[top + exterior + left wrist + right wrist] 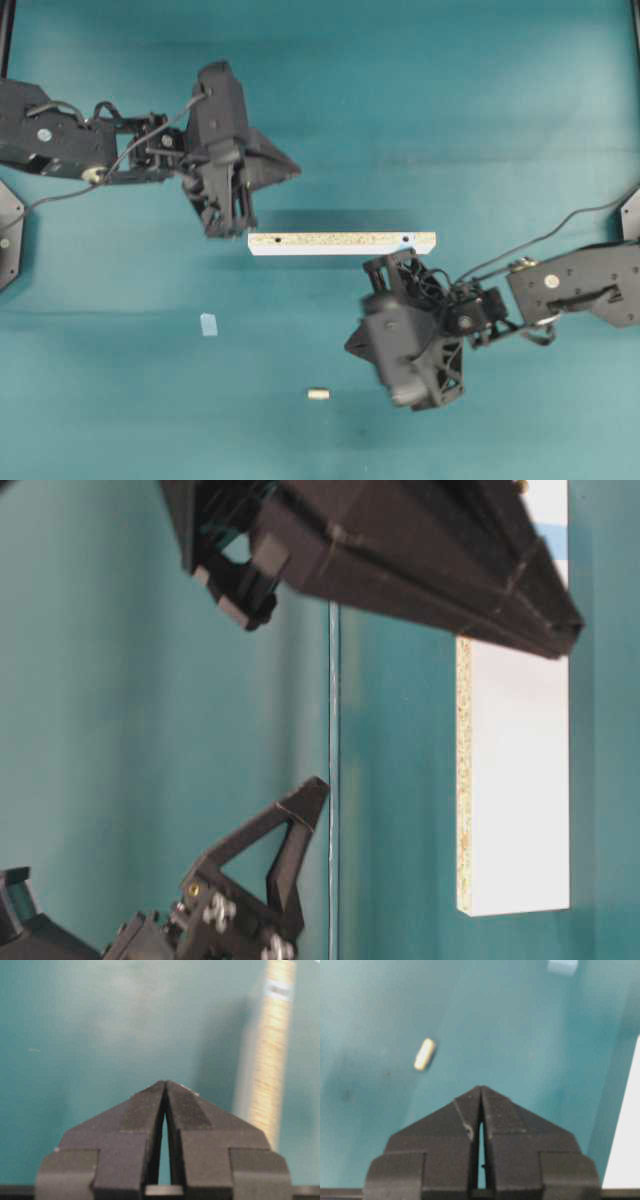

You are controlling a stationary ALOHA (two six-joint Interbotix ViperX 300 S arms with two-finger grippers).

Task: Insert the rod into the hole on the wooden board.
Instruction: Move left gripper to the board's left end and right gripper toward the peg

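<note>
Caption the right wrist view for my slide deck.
Shut right gripper hovers empty over the teal table; the rod lies loose ahead.

One wooden board [340, 243] (two holes [405, 239]), one rod [318, 394], one blue tape square [208, 324], two hands [228, 232].

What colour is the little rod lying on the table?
Cream-beige; the rod shows best in the right wrist view.
</note>
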